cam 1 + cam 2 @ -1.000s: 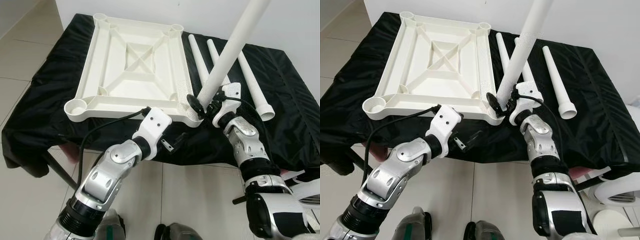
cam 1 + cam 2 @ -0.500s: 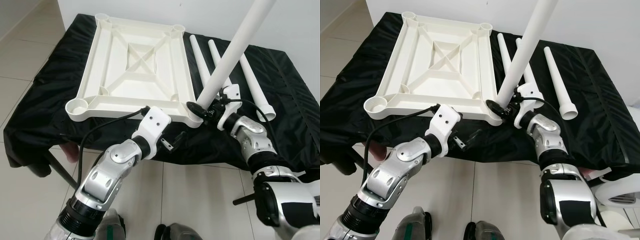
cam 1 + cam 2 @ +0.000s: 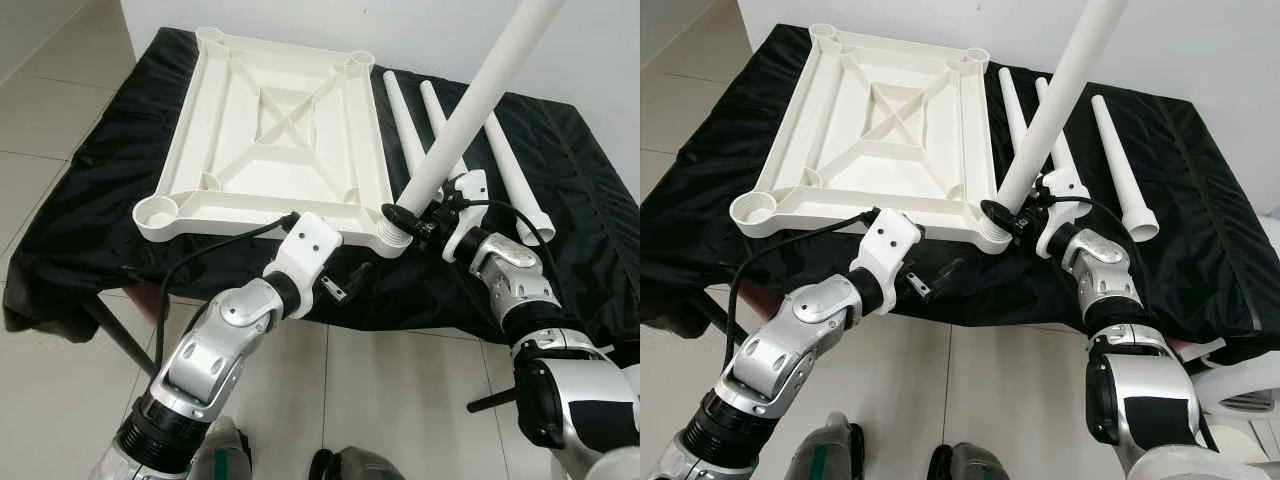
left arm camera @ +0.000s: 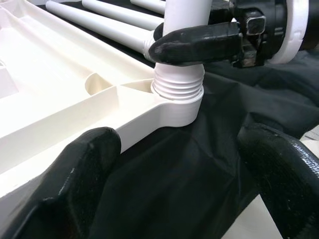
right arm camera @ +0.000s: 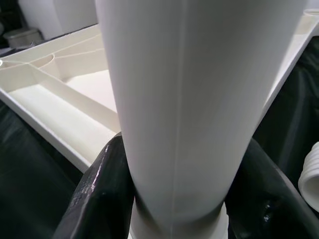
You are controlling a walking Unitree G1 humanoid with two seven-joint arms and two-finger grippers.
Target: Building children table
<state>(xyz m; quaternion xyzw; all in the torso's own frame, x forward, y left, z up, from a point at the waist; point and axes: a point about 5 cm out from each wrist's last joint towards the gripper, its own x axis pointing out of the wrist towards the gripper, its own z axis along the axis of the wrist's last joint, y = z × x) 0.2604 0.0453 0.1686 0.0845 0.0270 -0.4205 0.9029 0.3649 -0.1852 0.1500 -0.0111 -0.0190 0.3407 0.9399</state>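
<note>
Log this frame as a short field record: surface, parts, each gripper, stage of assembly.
surface: black cloth
tabletop: white, upside down
leg: tilted, threaded end at the near right corner socket
spare legs: three lying right of the tabletop
right gripper: shut on leg near its base
left gripper: open, below the tabletop's near edge
stage: first leg going in

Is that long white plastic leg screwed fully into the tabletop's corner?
Not fully. The long white plastic leg leans, and its threads show above the corner socket while the right claw grips it.

Smooth white plastic tabletop [image 3: 275,140] on glossy black cloth [image 3: 560,170]
</note>
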